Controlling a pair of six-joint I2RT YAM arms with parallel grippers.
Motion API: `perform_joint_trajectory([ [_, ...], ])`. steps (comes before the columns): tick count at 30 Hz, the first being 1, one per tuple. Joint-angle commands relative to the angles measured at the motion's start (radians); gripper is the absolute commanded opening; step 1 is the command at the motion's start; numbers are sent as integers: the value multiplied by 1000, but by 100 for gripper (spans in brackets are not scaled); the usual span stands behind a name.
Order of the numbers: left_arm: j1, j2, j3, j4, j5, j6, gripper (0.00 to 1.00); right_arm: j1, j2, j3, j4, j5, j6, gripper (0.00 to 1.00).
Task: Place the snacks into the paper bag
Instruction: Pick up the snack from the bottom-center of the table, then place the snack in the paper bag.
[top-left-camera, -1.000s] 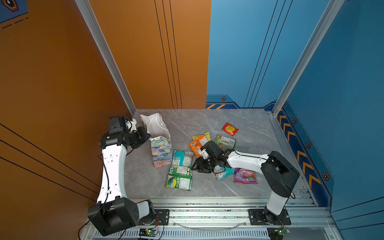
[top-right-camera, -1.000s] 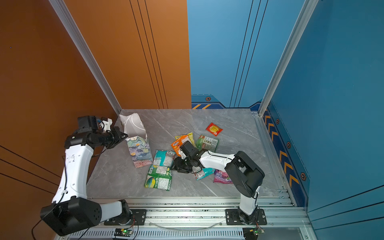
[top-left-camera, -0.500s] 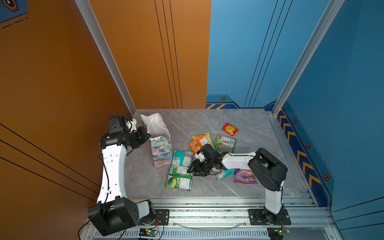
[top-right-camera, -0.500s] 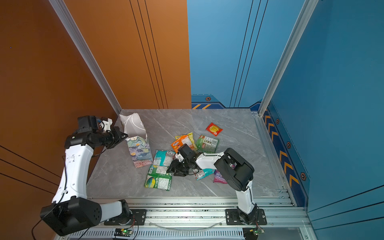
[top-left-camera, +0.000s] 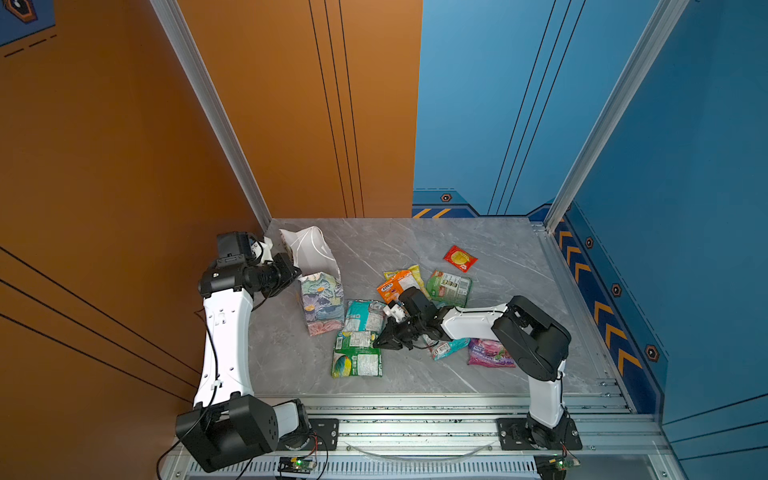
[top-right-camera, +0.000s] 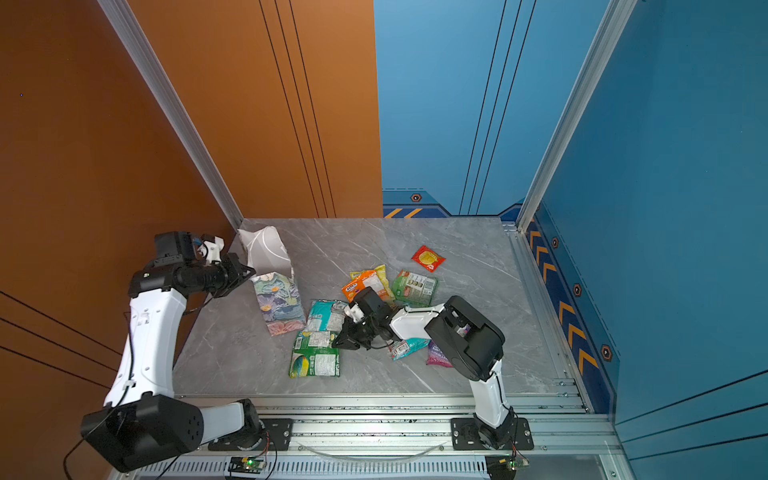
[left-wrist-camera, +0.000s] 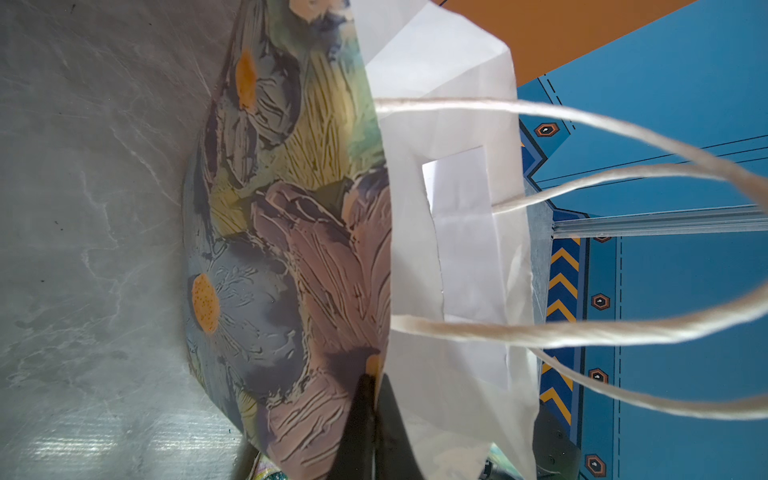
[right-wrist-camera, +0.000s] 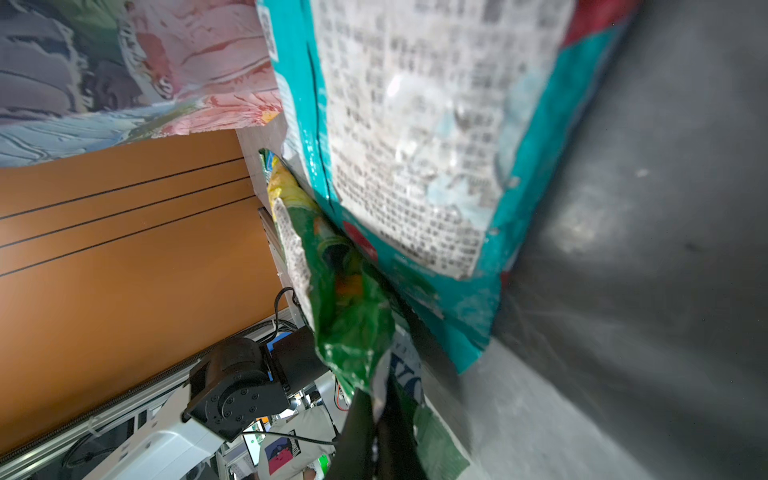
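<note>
The grey surface (top-left-camera: 415, 249) carries everything. On it the paper bag (top-left-camera: 322, 299) stands upright, near my right pincer (right-wrist-camera: 378, 411) but apart from it, with a teal packet (top-left-camera: 365, 316) lying between the two. My left arm is raised from its base and bent at the elbow. Its forearm reaches level to the bag's rim, where the left pincer (left-wrist-camera: 372, 386) is clamped together on the paper, one finger against the white lining and one on the flower print. The change is on the right: half a second ago that pincer stood apart over the pile, and now it has closed on the edge of a green packet (right-wrist-camera: 349, 307) just beside the teal one. I judge that the pick has begun and the carry to the bag comes next. The right arm lies low, stretched almost flat across the surface, wrist pitched down. The orange packet and small red packet (top-left-camera: 459, 257) lie behind the pincer and the purple packet to its right, untouched.
</note>
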Motion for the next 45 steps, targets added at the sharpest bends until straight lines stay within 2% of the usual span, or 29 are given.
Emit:
perform_joint_trajectory([
  [1, 4, -14, -16, -11, 34, 5, 0, -36, -64, -7, 3, -17, 7, 0],
  [14, 4, -13, -19, -11, 40, 7, 0, -74, -236, 196, -297, -3, -106, 0],
  [24, 5, -17, -21, -11, 42, 6, 0, -97, -296, 316, -401, 63, -132, 0],
  [32, 4, -19, -27, -12, 43, 7, 0, -130, -311, 396, -450, 219, -148, 0],
  [40, 4, -19, -27, -11, 52, 10, 0, -128, -281, 653, -571, 449, -273, 0],
  [45, -3, -22, -22, 10, 87, 8, 0, -110, -219, 836, -592, 525, -325, 0],
])
